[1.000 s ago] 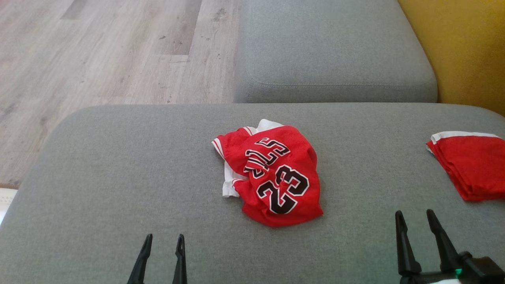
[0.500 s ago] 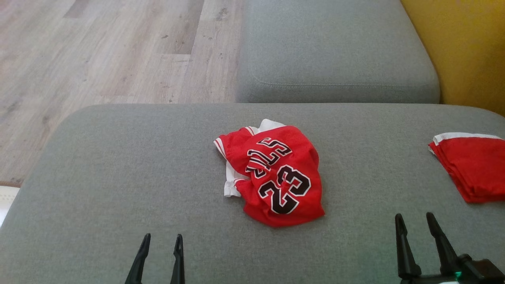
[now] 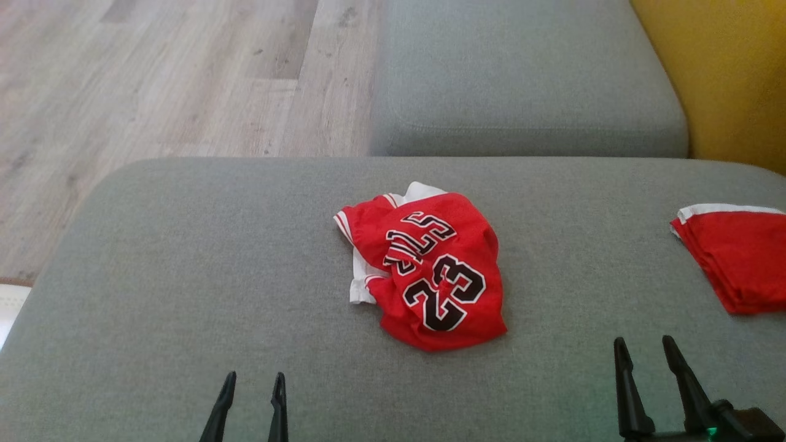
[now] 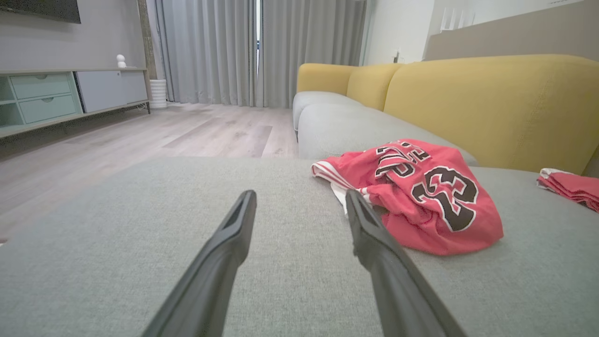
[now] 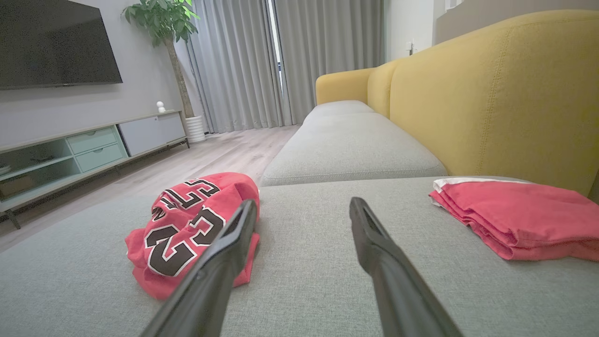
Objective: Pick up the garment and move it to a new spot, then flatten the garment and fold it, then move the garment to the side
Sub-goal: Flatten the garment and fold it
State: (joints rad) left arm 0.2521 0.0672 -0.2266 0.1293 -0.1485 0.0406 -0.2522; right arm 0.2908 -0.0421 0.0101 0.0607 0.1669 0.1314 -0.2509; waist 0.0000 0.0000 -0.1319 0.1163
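1. Wood-plank floor [image 3: 184, 73]: pale, at the upper left of the head view, past the seat's edge.
2. Grey seat cushion [image 3: 153, 276]: broad fabric surface that carries both red items listed below.
3. Left gripper [image 3: 255, 376]: at the lower left, its two dark fingers spread apart with nothing between them. It sits over bare cushion, clear of the jersey.
4. Red basketball jersey [image 3: 430, 270]: crumpled in a heap, with a black "23" edged in white and partial lettering facing up. White trim shows along its left edge. It lies mid-cushion, between the two grippers and farther from the robot than either.
5. Second grey cushion [image 3: 522, 80]: behind the first, at the upper middle.
6. Right gripper [image 3: 643, 341]: at the lower right, fingers spread and empty, over bare cushion.
7. Folded red garment [image 3: 731, 264]: a flat stack with a white band along its far edge, at the cushion's right side, well apart from the jersey.
8. Yellow backrest [image 3: 737, 73]: at the upper right corner.
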